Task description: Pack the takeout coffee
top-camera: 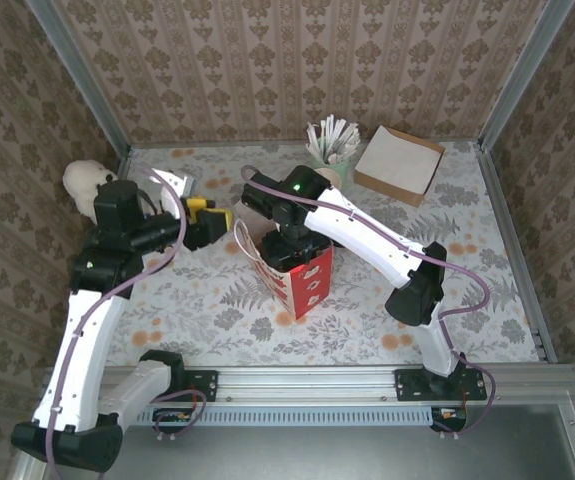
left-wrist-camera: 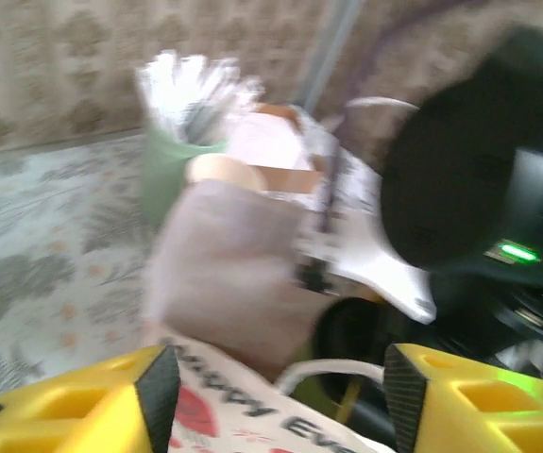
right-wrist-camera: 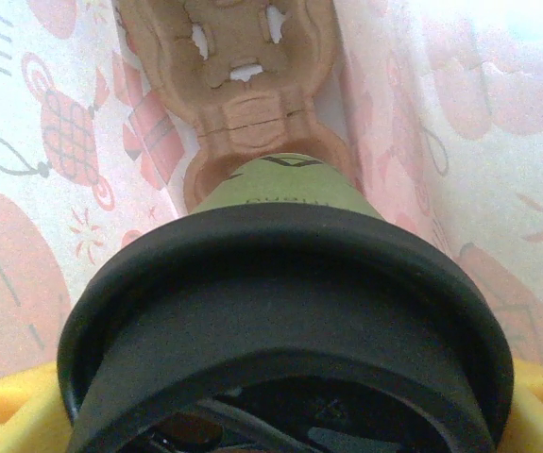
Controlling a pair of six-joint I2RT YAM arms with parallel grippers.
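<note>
Inside bag (right-wrist-camera: pixel 25 142), green cup (right-wrist-camera: pixel 280 189), black lid (right-wrist-camera: pixel 280 274)

The left arm (top-camera: pixel 85 330) rises from its base at the near edge. Its elbow is bent and its forearm is turned inward, roughly level. The left gripper (top-camera: pixel 217 222) points toward the right arm (top-camera: pixel 372 232), jaws standing well apart. The right arm reaches back and inward, wrist pitched downward. The right gripper (right-wrist-camera: pixel 276 415) points down, yellow fingers (right-wrist-camera: pixel 11 411) pressed against either side of the takeout coffee (right-wrist-camera: pixel 280 283) at its lid.
</note>
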